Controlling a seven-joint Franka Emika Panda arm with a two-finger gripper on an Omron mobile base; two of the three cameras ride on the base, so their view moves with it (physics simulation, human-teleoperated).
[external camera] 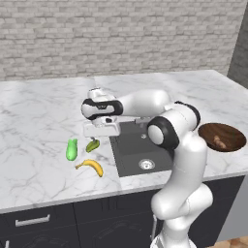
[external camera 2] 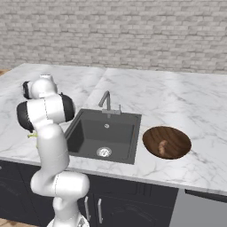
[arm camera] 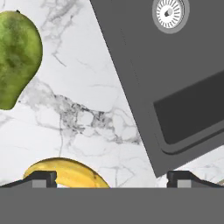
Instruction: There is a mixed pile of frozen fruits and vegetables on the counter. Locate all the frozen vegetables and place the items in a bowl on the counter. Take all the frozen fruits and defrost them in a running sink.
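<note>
Gripper [external camera: 100, 134] is hanging wide open, holding nothing, over the bench [external camera: 38, 121] just left of the sink [external camera: 138, 150]; we're seeing banana [external camera: 91, 166], olive-green oval [external camera: 92, 145] and bright green piece [external camera: 71, 149] below it. Right base: bowl [external camera 2: 167, 142] is holding the brown lump [external camera 2: 162, 146]. Hand view: banana [arm camera: 70, 173] is sitting between the fingertips [arm camera: 41, 178].

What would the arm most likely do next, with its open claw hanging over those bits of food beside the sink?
Probably drop straight down onto the curved yellow banana. The open two-finger gripper hangs above it holding nothing, with the banana between the fingertips. The reddish-brown lump already lies in the dark wooden bowl, and no fruit is in the dark grey sink.
</note>
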